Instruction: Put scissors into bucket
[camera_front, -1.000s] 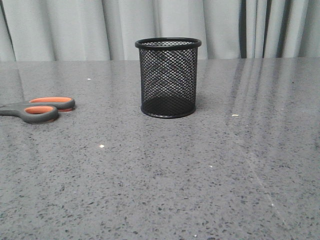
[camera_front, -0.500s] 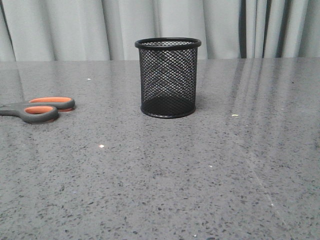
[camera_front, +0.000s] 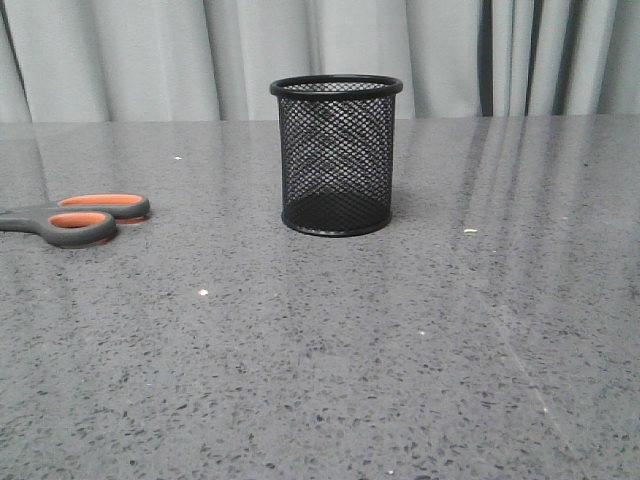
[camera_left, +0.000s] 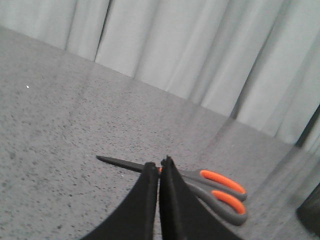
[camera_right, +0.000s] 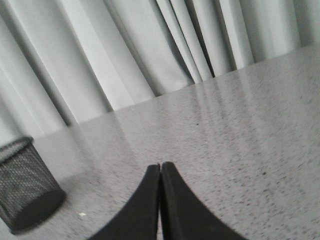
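Note:
The scissors (camera_front: 75, 219) lie flat on the grey table at the far left of the front view, handles toward the middle, blades cut off by the frame edge. In the left wrist view the scissors (camera_left: 220, 190) lie just beyond my left gripper (camera_left: 159, 164), which is shut and empty, its tips covering the pivot. The bucket (camera_front: 336, 155), a black wire-mesh cup, stands upright in the middle of the table, and its edge shows as the bucket (camera_left: 310, 212) in the left wrist view. My right gripper (camera_right: 160, 166) is shut and empty, with the bucket (camera_right: 27, 190) off to one side.
Grey speckled table (camera_front: 330, 370) with a few small white crumbs (camera_front: 203, 292). Pale curtains (camera_front: 150, 50) hang along the far edge.

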